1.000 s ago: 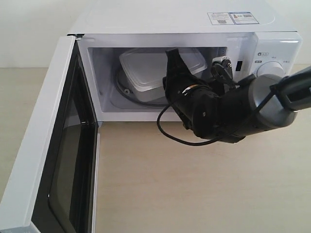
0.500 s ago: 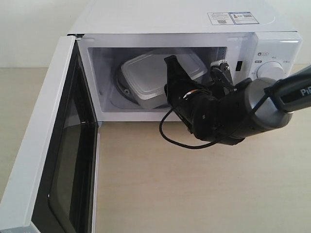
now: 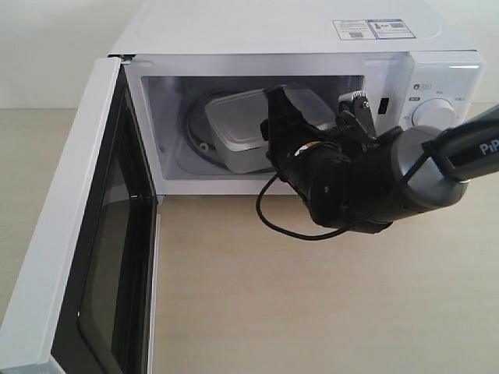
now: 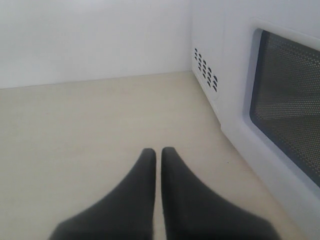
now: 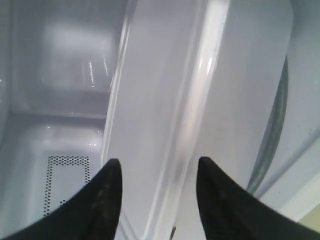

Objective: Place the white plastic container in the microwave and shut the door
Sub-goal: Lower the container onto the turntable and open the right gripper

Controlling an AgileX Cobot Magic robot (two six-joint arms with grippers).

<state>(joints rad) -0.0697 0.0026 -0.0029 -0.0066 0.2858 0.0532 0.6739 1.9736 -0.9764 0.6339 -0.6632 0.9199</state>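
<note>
The white microwave (image 3: 296, 31) stands with its door (image 3: 78, 234) swung wide open to the left. Inside, the white plastic container (image 3: 242, 125) lies on the glass turntable (image 3: 199, 144). My right gripper (image 3: 316, 101) reaches into the cavity, open, with its fingers spread on either side of the container's near end. The right wrist view shows the container's lid and rim (image 5: 165, 100) between the spread fingers of my right gripper (image 5: 156, 162), with no contact visible. My left gripper (image 4: 158, 150) is shut and empty over the table, beside the door's outer face (image 4: 285, 90).
A black cable (image 3: 273, 222) loops below my right wrist above the beige table. A round dial (image 3: 433, 113) is on the panel to the right of the cavity. The microwave's side vents (image 4: 205, 70) lie beyond the left gripper.
The container has dropped from a raised tilt to lie flatter on the turntable, shifting slightly right. My right gripper has sunk a little lower in the cavity.
</note>
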